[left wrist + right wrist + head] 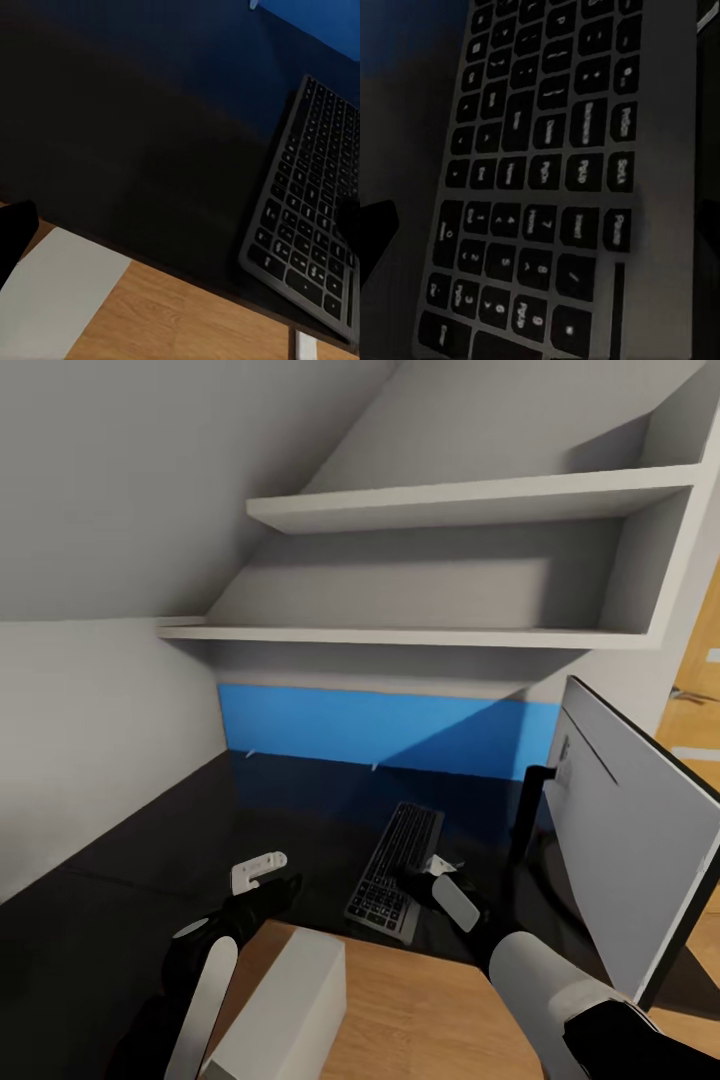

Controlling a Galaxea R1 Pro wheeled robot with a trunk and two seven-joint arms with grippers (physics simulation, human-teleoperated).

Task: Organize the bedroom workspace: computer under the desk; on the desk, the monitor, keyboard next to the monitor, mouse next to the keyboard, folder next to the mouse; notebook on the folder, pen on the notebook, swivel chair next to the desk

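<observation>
The keyboard [395, 870] lies flat on the glossy black desk [150, 860], its long side running away from me; it also appears as the keyboard [307, 217] and, very close, the keyboard [555, 180]. My right gripper [447, 882] hovers open over the keyboard's near right edge, its dark fingers [375, 240] set wide apart. My left gripper [268, 880] is open above bare desk left of the keyboard. The monitor [630, 830] stands at the desk's right end, grey back toward me. The light grey computer [285, 1010] stands on the floor by the desk's front edge.
A blue panel [380, 725] runs along the desk's back. Two white shelves [450, 500] hang above it under a sloping wall. A grey wall closes the left side. Wood floor [420, 1010] lies in front of the desk.
</observation>
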